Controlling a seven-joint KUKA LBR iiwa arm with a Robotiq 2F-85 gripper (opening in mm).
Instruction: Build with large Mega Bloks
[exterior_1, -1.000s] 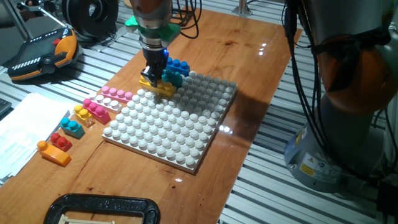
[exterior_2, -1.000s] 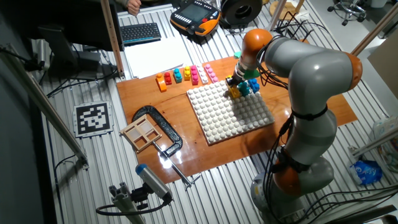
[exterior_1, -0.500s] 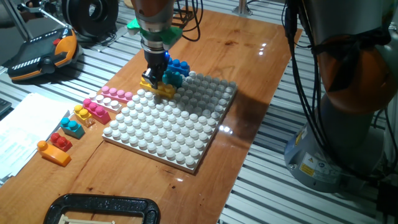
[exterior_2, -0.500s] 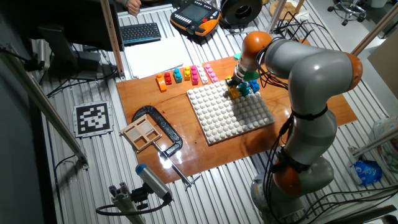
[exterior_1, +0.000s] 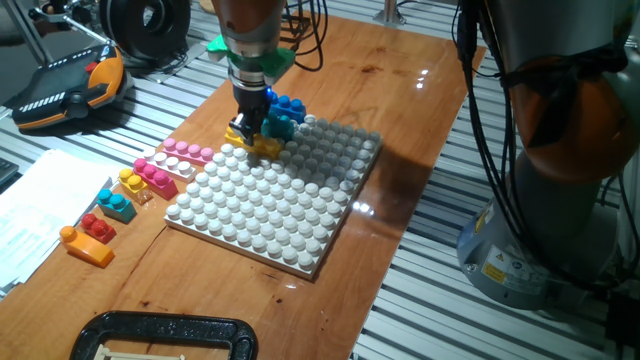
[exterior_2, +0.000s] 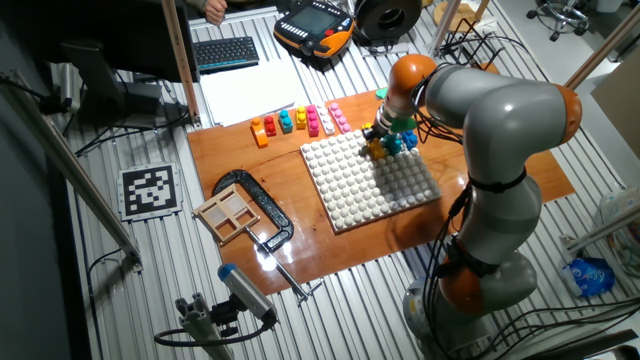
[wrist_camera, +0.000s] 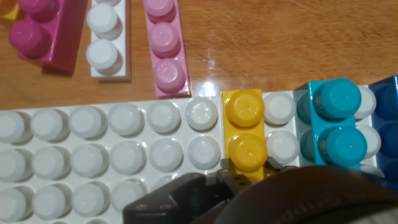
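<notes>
On the wooden table (exterior_1: 420, 110), the yellow brick (wrist_camera: 245, 129) sits on the white baseplate (exterior_1: 270, 200) at its edge beside the teal brick (wrist_camera: 334, 121), the gripper (exterior_1: 249, 124) seemingly pinching it; light, rigid and smooth-sided, best taken across its flat flanks.

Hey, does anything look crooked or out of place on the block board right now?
Nothing stands out. The yellow block sits square with the stud rows at the white baseplate's edge, beside the teal block. The spare blocks lie off the board on the table.
</notes>
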